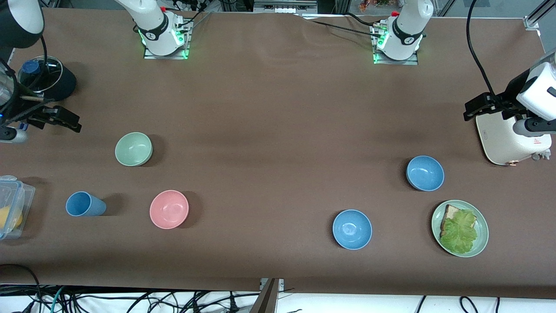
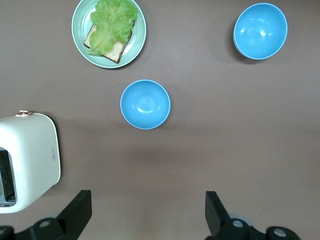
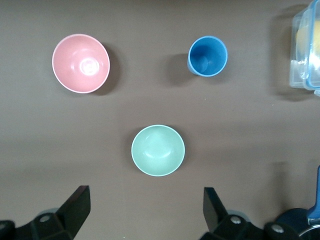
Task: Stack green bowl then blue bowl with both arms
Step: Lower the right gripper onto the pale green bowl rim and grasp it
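Fingers (image 2: pixel 80 207) of left gripper (image 2: pixel 145 212) spread wide, empty, above brown worktop (image 1: pixel 278 108) near white toaster (image 1: pixel 504 139); fingers (image 3: pixel 77 205) of right gripper (image 3: pixel 145 210) likewise apart near small matte mint-green bowl (image 1: pixel 133 149), two sky-blue round bowls (image 1: pixel 425 173) (image 1: pixel 352 229) sitting toward left arm's end.
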Available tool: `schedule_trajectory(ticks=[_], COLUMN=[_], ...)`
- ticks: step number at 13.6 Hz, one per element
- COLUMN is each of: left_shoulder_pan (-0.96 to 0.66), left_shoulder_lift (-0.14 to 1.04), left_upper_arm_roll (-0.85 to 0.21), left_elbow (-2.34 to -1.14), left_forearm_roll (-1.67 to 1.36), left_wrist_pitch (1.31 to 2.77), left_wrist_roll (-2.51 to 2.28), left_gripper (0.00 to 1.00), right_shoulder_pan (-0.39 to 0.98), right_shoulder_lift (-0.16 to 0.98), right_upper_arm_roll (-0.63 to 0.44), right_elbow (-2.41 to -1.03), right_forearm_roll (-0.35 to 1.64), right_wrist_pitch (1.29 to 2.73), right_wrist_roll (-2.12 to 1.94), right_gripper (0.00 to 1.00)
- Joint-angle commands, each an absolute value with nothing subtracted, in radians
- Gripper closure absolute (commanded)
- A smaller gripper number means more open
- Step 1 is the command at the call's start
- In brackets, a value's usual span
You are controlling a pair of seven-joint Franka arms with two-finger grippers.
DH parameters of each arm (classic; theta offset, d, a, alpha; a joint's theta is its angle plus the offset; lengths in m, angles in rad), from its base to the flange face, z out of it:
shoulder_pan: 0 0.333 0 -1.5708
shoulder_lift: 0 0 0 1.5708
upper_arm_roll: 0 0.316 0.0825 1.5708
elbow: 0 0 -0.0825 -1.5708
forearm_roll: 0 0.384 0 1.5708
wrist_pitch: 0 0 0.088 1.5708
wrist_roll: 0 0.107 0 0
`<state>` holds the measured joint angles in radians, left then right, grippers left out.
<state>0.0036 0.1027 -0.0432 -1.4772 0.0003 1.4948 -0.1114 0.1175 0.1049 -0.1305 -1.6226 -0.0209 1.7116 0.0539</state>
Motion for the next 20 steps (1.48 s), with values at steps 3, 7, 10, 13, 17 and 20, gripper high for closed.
schedule_trajectory(ticks=[3, 7, 10, 13, 17, 20], left_shoulder_pan=[0.002, 0.006, 0.002, 0.003, 0.000, 0.002], left_shoulder_lift=[0.124, 0.124, 0.124, 0.126, 0.126, 0.124], left_upper_arm_roll=[-0.046, -0.046, -0.046, -0.046, -0.046, -0.046], left_elbow=[-1.436, -1.434, -1.436, -1.436, -1.436, -1.434], left_forearm_roll=[0.017, 0.015, 0.014, 0.014, 0.014, 0.014], left_wrist_pitch=[1.470, 1.470, 1.470, 1.470, 1.465, 1.465], left_wrist_roll=[-0.114, -0.114, -0.115, -0.115, -0.114, -0.115], left_gripper=[0.00, 0.00, 0.00, 0.00, 0.00, 0.00], right_shoulder_pan=[0.110, 0.100, 0.100, 0.100, 0.097, 0.097], right_shoulder_lift=[0.181, 0.152, 0.078, 0.112, 0.170, 0.213], right_upper_arm_roll=[-0.124, -0.147, -0.216, -0.233, -0.233, -0.233], right_elbow=[-1.623, -1.766, -2.024, -2.150, -2.233, -2.235], right_forearm_roll=[-0.014, -0.009, 0.034, 0.054, 0.083, 0.090], right_wrist_pitch=[1.712, 1.808, 2.059, 2.256, 2.387, 2.422], right_wrist_roll=[-0.066, -0.080, -0.187, -0.221, -0.229, -0.238], right_gripper=[0.00, 0.00, 0.00, 0.00, 0.00, 0.01])
